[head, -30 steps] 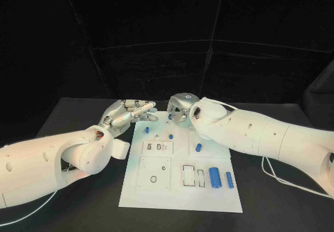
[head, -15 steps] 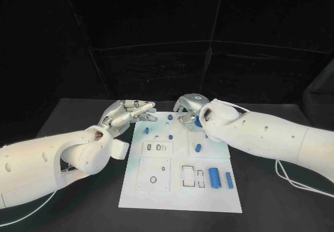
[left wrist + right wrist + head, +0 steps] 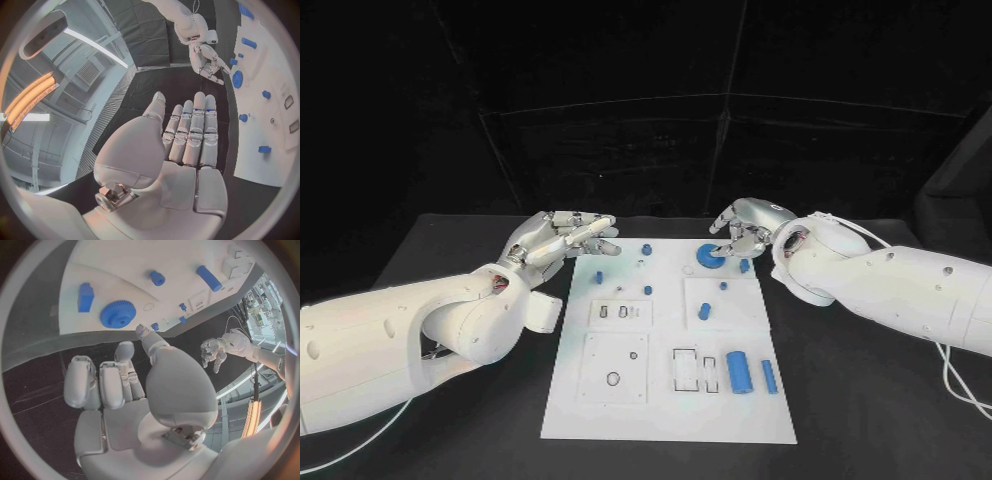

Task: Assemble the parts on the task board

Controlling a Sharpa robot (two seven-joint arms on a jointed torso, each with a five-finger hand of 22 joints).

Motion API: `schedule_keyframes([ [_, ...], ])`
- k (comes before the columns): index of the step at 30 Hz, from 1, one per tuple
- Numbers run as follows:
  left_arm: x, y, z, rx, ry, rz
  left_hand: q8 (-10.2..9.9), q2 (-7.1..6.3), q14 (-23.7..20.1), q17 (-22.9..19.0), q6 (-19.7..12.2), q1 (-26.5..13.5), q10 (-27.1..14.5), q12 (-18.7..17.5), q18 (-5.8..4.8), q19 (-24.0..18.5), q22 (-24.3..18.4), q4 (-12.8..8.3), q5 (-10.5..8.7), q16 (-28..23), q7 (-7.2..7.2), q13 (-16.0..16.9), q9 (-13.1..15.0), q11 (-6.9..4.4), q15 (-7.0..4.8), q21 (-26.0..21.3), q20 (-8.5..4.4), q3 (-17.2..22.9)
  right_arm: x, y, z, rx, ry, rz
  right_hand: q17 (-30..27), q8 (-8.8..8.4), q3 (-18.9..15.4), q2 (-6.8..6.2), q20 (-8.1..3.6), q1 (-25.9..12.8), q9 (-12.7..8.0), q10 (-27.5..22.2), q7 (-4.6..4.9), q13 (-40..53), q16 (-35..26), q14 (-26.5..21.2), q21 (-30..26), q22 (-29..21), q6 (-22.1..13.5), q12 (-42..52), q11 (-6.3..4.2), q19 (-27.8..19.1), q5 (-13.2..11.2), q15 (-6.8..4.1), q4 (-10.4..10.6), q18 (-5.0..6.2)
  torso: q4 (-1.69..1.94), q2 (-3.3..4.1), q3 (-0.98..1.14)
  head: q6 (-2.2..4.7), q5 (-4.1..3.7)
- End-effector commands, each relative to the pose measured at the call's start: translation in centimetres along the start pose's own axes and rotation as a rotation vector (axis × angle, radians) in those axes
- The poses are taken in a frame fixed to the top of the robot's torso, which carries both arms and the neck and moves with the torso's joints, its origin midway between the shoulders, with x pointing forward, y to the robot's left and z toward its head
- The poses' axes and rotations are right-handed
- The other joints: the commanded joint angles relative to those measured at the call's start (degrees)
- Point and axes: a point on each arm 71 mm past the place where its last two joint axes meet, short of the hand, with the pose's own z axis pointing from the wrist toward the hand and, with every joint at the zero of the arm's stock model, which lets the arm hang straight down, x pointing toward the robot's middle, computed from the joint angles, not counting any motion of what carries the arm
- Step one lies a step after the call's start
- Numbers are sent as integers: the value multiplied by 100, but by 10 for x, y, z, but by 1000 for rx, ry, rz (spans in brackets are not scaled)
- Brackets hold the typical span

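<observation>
Task board: the white task board (image 3: 668, 395) is lying in the middle of the black table (image 3: 877, 400), with blue parts scattered over it.
Blue gear: a round toothed blue gear (image 3: 707, 257) is sitting flat near the board's far right corner.
Right hand: the right hand (image 3: 740, 232) is being held just beyond and right of the gear, fingers loosely curled, nothing gripped; contact with the gear cannot be told.
Left hand: the left hand (image 3: 560, 236) is being held off the board's far left edge, fingers straight and pressed together, nothing held.
Key relation: the gear is lying just near-left of the right fingertips; the right hand is judged far nearer than the left.
Other parts: a blue cylinder (image 3: 738, 371) is lying near right, long axis running near to far.
</observation>
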Motion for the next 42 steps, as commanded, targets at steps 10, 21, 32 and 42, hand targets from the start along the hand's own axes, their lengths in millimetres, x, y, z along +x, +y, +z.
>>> schedule_keyframes([
  [10, -1, 0, 1, 3, 13, -7, -33, 52, -24, 6, 5, 8, -4, -37, 76, -28, -10, -56, 10, -22, 37, 2, 1, 32, -15, -31, -5, 18, 4, -12, 6, 75, 86, 36, 281, 65, -172, 92, 36, 147, -15, -1, 37, 796, 163, 272, 79, 161, -166, 659, 39, 77, 37, 99, 171, -98, 10, 14, -9, 34, -37],
  [21, -2, 0, 2, 2, 13, -7, -34, 53, -21, 7, 6, 15, -2, -39, 77, -26, -11, -64, 10, -22, 35, 2, 1, 31, -16, -31, -5, 21, 12, -3, 14, 65, 159, 10, 732, 133, -260, 115, 67, 212, -8, 344, 53, 1669, 382, 338, 213, 494, -167, 1374, 63, 258, 33, 128, 253, -162, 2, 16, -8, 17, -33],
  [32, -2, 1, 3, 1, 14, -7, -34, 53, -21, 7, 6, 15, -2, -39, 77, -26, -11, -64, 10, -22, 35, 2, 1, 31, -16, -31, -5, 21, 15, 0, 16, 67, 180, -5, 784, 173, -261, 158, 76, 254, -2, 374, 52, 1814, 413, 340, 232, 533, -130, 1485, 64, 273, 30, 134, 261, -168, 3, 11, -6, -23, -31],
  [42, -2, 1, 3, -1, 14, -7, -34, 53, -21, 7, 6, 15, -2, -39, 77, -26, -11, -64, 10, -22, 35, 2, 1, 31, -16, -31, -5, 21, 15, -1, 17, 72, 184, -8, 820, 239, -126, 299, 73, 398, 4, 355, 42, 1894, 435, 338, 249, 566, -35, 1521, 53, 280, 68, 127, 179, -172, 4, 12, -5, -42, -37],
])
